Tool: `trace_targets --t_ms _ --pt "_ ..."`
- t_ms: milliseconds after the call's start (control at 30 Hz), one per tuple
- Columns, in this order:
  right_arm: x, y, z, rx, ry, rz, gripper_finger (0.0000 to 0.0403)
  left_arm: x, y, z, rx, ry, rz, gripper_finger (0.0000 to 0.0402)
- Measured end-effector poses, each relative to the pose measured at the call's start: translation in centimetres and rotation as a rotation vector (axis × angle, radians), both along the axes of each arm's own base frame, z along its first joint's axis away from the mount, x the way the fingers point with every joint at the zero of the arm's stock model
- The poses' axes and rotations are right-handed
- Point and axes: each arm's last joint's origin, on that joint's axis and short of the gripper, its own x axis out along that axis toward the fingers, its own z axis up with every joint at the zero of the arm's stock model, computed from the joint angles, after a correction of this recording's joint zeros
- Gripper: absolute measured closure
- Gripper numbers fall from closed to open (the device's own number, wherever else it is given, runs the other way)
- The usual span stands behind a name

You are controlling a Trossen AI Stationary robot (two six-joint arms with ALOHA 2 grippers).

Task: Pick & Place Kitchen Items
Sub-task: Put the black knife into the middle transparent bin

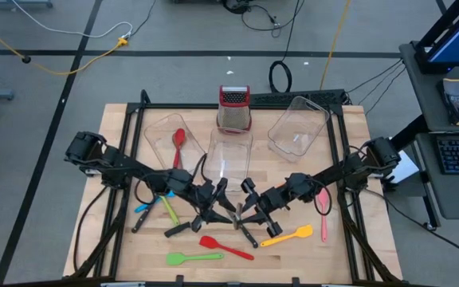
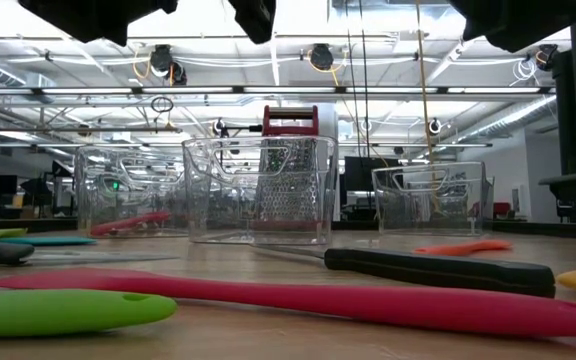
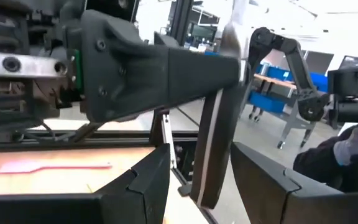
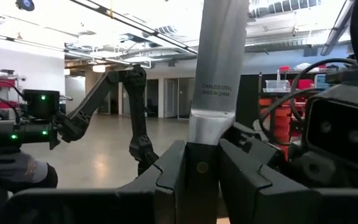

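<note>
Right wrist view | knife point(image 4: 219, 87) clamped (handle) in right tool point(image 4: 199, 171)

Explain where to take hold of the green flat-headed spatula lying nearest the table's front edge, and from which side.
Probably mid-handle on the green flat-headed spatula, from straight above, fingers across it: it lies flat, its handle thin and straight, its broad head toward the left arm's side.
</note>
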Motion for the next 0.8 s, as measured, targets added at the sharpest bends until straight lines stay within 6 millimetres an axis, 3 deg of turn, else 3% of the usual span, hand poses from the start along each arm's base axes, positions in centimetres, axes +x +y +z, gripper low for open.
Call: trace_targets --t_ms 800 --pt "0.7 -1.8 -0.3 -0.013 0.028 -0.091 0.0338 0.1 -0.6 0.5 0.009 -0.013 -0.048 0.0229"
